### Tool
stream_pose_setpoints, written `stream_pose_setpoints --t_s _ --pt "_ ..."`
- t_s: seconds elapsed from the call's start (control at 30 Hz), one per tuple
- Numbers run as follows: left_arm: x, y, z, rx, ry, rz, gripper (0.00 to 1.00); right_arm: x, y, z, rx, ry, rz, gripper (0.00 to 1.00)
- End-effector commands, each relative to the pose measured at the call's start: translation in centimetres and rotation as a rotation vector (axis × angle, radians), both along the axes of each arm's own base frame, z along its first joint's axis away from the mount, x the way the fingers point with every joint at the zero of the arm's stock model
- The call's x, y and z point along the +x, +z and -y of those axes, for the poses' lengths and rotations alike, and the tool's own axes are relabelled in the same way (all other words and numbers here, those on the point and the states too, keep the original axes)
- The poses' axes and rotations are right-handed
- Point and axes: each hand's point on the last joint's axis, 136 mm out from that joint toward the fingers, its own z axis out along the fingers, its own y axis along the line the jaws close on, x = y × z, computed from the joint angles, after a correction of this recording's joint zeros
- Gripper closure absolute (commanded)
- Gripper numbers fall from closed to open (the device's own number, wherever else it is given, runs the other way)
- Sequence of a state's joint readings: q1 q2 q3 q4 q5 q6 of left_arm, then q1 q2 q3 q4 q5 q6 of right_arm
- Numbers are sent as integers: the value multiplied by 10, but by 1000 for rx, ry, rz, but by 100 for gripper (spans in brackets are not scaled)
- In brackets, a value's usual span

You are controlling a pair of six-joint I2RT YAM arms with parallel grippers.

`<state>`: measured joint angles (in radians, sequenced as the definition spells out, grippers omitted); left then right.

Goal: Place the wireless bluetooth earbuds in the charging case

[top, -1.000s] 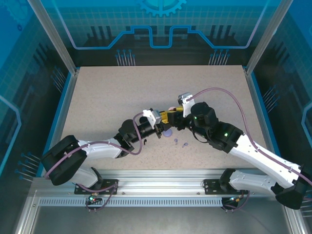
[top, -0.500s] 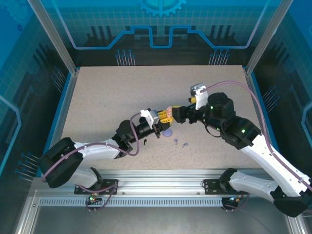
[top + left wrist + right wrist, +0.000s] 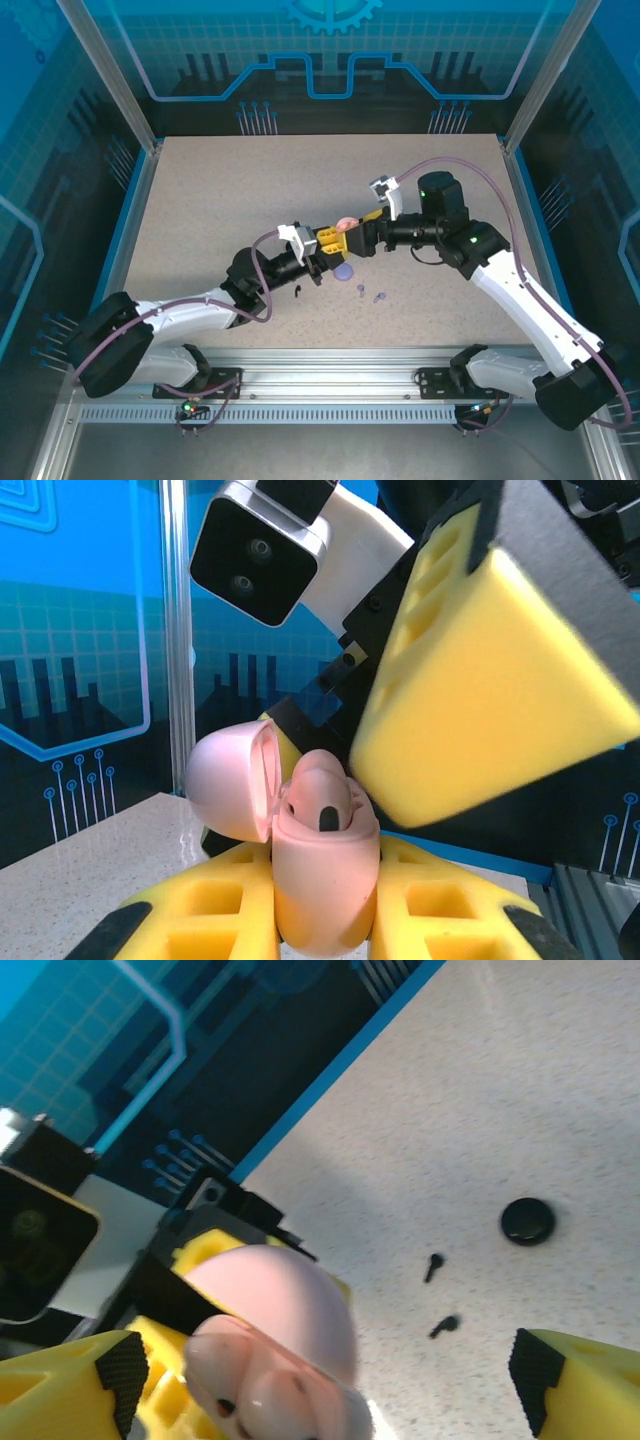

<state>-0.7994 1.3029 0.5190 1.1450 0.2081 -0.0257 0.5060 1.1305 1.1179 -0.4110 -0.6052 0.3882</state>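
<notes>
My left gripper (image 3: 325, 885) is shut on a pale pink charging case (image 3: 322, 880), held upright above the table with its lid (image 3: 228, 792) swung open to the left. Pink earbuds (image 3: 325, 798) sit in its wells. In the top view the pink case (image 3: 345, 226) sits at the left gripper (image 3: 336, 238), and my right gripper (image 3: 366, 231) is just to its right. The right gripper (image 3: 328, 1375) is open, its yellow fingers (image 3: 70, 1380) wide on either side of the pink case (image 3: 270, 1350) without touching it. Two black earbuds (image 3: 433, 1265) lie on the table.
A black round case (image 3: 527, 1221) rests on the table near the black earbuds. A lilac case (image 3: 343, 271) and two lilac earbuds (image 3: 360, 288) lie on the table below the grippers. The table's blue rim (image 3: 525, 215) and enclosure posts surround the speckled top.
My right gripper has opened and let go at the pink case, drawn back to the right, then come close again. The left gripper has kept hold of the case and shifted slightly up and left.
</notes>
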Motion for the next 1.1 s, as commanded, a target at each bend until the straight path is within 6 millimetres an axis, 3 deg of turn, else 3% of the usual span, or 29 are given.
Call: stream_pose_setpoints --t_s 0.0,0.17,0.37,0.83,0.97,1.07 --pt "-5 3 -3 -9 -23 2 96 -17 26 -12 84 110 54 10" --pt "-2 -1 -1 2 -19 -11 96 -23 37 -16 102 140 84 21" --pt "0 -4 -1 11 -11 -21 95 -23 42 -12 84 119 121 27" --pt "4 -7 0 17 -5 -35 96 -20 40 -1 36 56 157 31" --pt "6 -7 -1 17 0 -46 96 -8 33 14 -45 -58 174 29" --pt "13 -11 -3 20 3 -108 96 11 20 45 -176 -253 186 25"
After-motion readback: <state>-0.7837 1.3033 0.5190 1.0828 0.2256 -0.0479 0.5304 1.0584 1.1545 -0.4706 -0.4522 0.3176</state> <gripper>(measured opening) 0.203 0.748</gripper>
